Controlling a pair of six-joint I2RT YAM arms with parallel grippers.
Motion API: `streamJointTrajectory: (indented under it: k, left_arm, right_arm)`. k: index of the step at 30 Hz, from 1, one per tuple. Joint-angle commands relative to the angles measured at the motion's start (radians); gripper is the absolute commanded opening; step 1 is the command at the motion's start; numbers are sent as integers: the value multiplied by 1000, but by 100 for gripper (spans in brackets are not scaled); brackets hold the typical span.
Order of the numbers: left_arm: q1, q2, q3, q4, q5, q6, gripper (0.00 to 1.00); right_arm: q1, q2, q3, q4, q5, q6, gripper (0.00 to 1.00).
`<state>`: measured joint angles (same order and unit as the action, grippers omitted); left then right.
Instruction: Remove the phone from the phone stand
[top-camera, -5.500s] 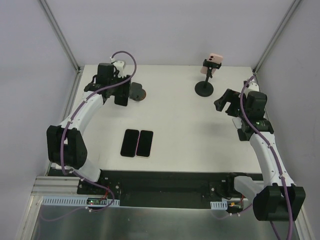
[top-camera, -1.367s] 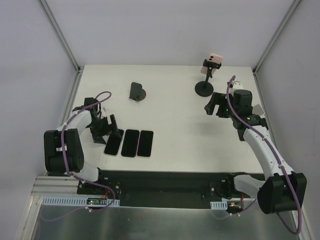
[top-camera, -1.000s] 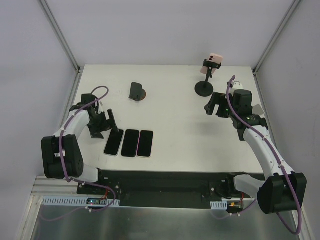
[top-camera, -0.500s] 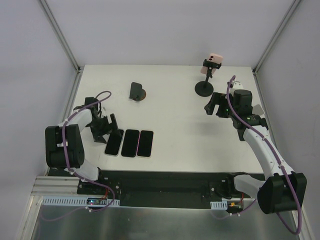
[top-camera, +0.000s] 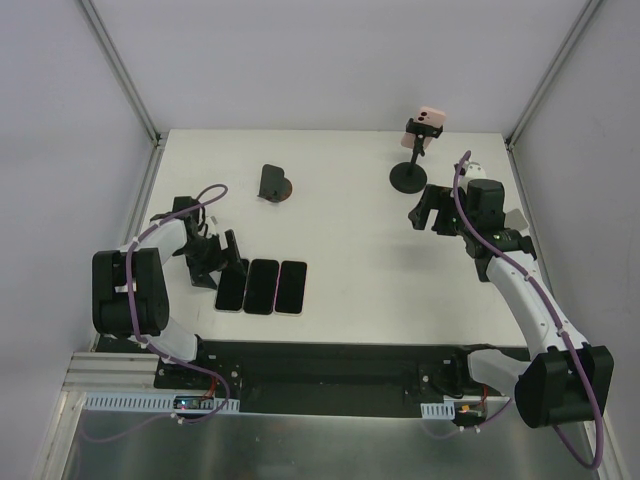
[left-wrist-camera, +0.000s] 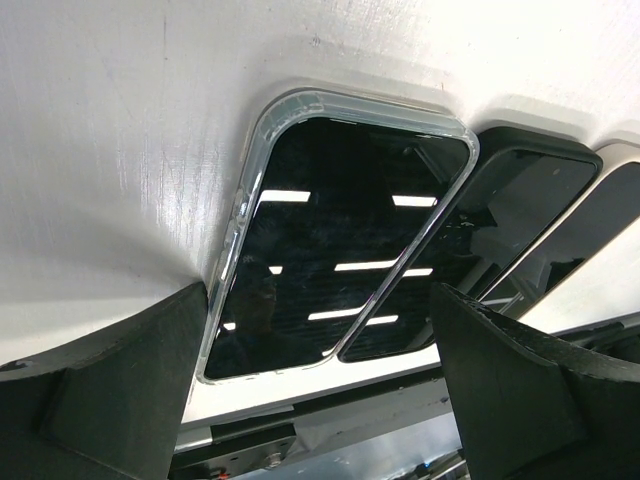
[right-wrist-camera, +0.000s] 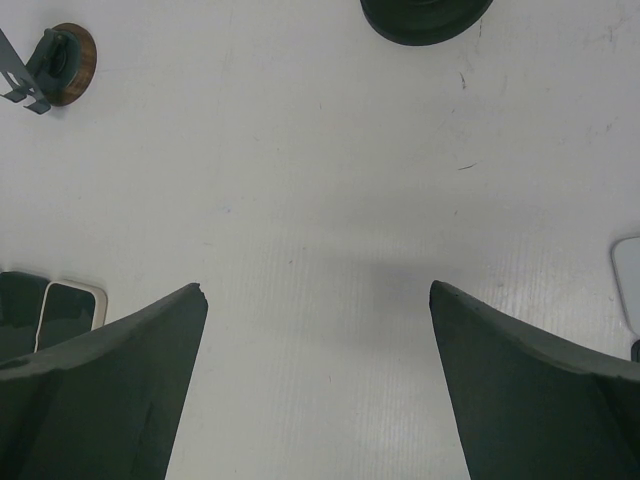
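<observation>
A pink phone (top-camera: 431, 118) sits clamped on a black phone stand (top-camera: 408, 177) at the back right. My right gripper (top-camera: 424, 212) is open and empty, hovering in front of the stand's base, which shows at the top of the right wrist view (right-wrist-camera: 425, 12). My left gripper (top-camera: 222, 262) is open and low over the table at the front left. It is just behind a phone in a clear case (left-wrist-camera: 335, 260), which lies flat between the open jaws. That phone (top-camera: 232, 288) is the leftmost of three lying side by side.
A black-cased phone (top-camera: 262, 286) and a pale-edged phone (top-camera: 291, 287) lie right of the clear-cased one. An empty small stand (top-camera: 273, 183) stands at the back left, also in the right wrist view (right-wrist-camera: 55, 60). Walls close the table's sides and back.
The left gripper has moved down and well toward the front, close behind the clear-cased phone lying on the table. The right arm has not moved.
</observation>
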<state>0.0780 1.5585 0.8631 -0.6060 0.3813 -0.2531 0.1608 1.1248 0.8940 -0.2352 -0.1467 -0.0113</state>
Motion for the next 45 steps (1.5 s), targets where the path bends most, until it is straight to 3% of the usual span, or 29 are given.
streamJointTrajectory:
  k: [1,14,20,32,37,45]
  left_arm:
    - [-18,15,7,-3,60,15,90]
    - [-24,-31,76,-9,-19,41,91]
    - [-30,-41,221,20,-82,71,92]
    - [-156,247,604,113,-167,87,95]
    - [-155,374,697,181,-147,-56,92]
    - [-109,436,579,425,-35,-443,77]
  right_arm:
    - [5,-5,31,31,-17,8,96]
    - [3,-8,37,28,-24,8,96]
    - [3,-14,40,27,-25,4,96]
    - [3,-43,40,22,-31,-4,96]
    - [2,-75,37,0,-21,-9,96]
    - [0,-149,5,-41,12,-3,96]
